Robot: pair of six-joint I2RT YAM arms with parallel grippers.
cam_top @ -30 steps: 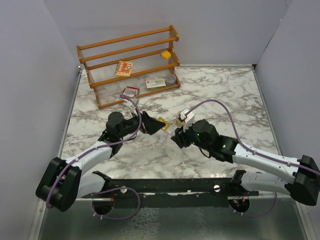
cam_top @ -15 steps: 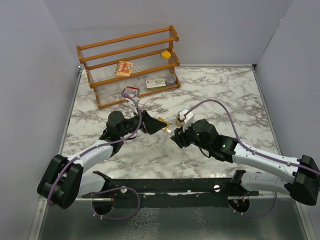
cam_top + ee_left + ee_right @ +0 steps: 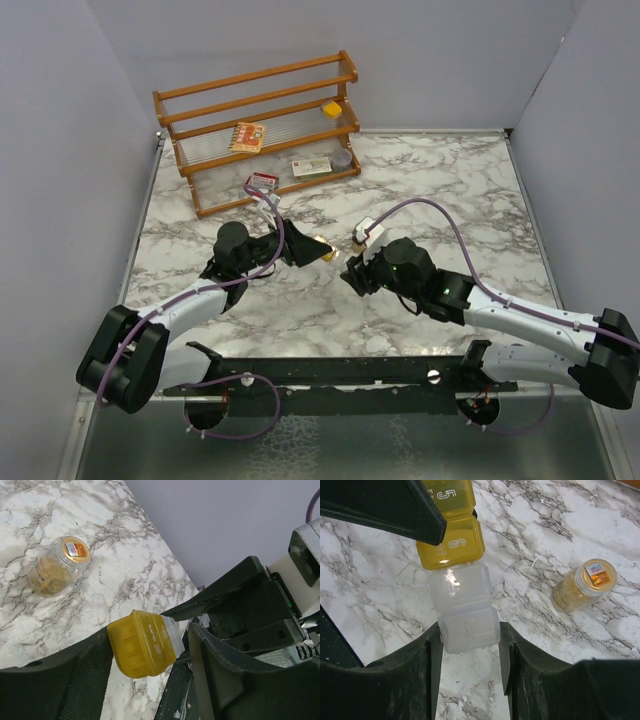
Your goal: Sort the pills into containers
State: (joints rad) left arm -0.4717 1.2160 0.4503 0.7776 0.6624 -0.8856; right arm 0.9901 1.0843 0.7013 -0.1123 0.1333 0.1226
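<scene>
Pill organiser strip [image 3: 454, 555], over the counter [image 3: 530, 520], spans both arms lengthwise: right fingers [image 3: 415, 670] clamp its clear end; left fingers [image 3: 60, 680] straddle its yellow end, grip uncertain. Pill jar [image 3: 582, 585] lies beside.

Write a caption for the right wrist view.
Right fingers clamp the clear end of the pill box, left fingers at its yellow end, jar on the marble nearby.

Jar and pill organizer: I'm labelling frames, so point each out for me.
jar [image 3: 580, 587], right wrist view, middle of its clear side.
pill organizer [image 3: 461, 587], right wrist view, clear compartment beside yellow 6.
</scene>
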